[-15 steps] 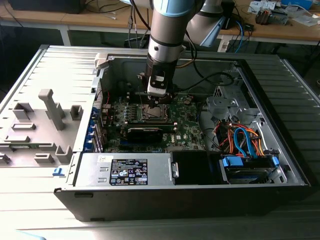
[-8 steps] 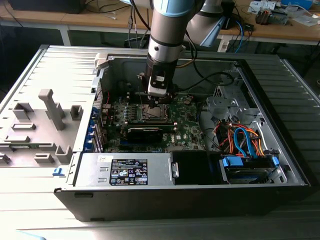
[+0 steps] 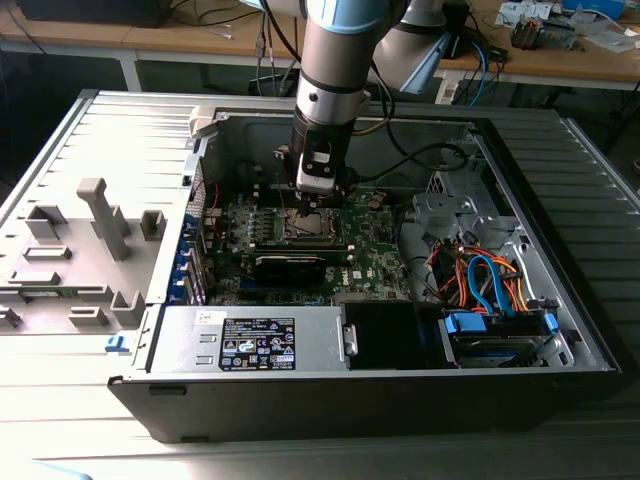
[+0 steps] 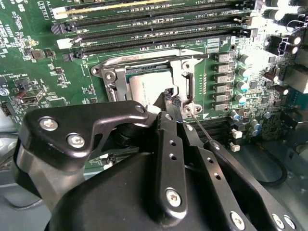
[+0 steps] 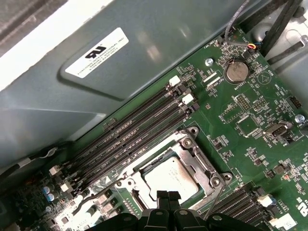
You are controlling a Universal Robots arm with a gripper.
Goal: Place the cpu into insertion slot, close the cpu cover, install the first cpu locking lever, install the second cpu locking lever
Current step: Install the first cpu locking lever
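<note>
The cpu (image 4: 144, 89) (image 5: 171, 179) lies flat in the insertion slot (image 3: 312, 225) on the green board, its silvery face up. The cpu cover (image 4: 186, 72) (image 5: 198, 160) is folded down around it as a metal frame. A thin locking lever (image 4: 201, 127) (image 5: 217, 197) slants up from the socket's corner beside the fingers. My gripper (image 4: 166, 103) (image 5: 167, 196) (image 3: 318, 192) hangs straight over the socket's edge. Its black fingertips are pressed together with nothing between them, right at the cover's rim.
Long black memory slots (image 4: 159, 29) (image 5: 130, 134) run beside the socket, and a black card (image 3: 290, 265) lies on its other side. The case wall (image 5: 144, 57), a coin battery (image 5: 236, 70), the power supply (image 3: 250, 340) and orange and blue cables (image 3: 490, 280) surround the board.
</note>
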